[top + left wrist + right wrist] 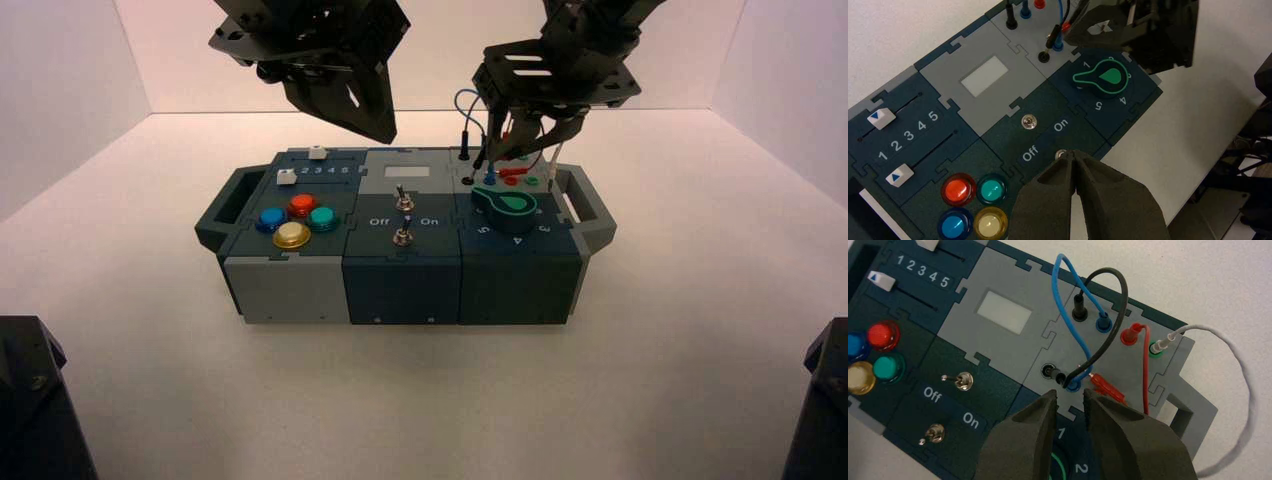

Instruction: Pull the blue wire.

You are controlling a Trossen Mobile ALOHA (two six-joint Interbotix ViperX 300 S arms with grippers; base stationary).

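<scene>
The blue wire [1066, 300] arches in a loop over the grey socket panel at the box's right rear. One blue plug [1103, 323] sits in a far socket and the other blue plug [1074, 385] in a near one. My right gripper [1069, 394] is open, its fingertips either side of the near blue plug and just short of it, holding nothing. From above, the right gripper [505, 155] hangs over the socket panel, with the blue wire [462, 98] rising behind it. My left gripper [1074, 156] is shut and empty, parked above the box's left rear [383, 128].
A black wire [1115, 295], a red wire [1146, 370] with a loose red plug [1105, 385], and a white wire [1238, 365] crowd the same panel. Beside it are the green knob [512, 205], two toggle switches [402, 200], several coloured buttons [293, 234] and two sliders [287, 177].
</scene>
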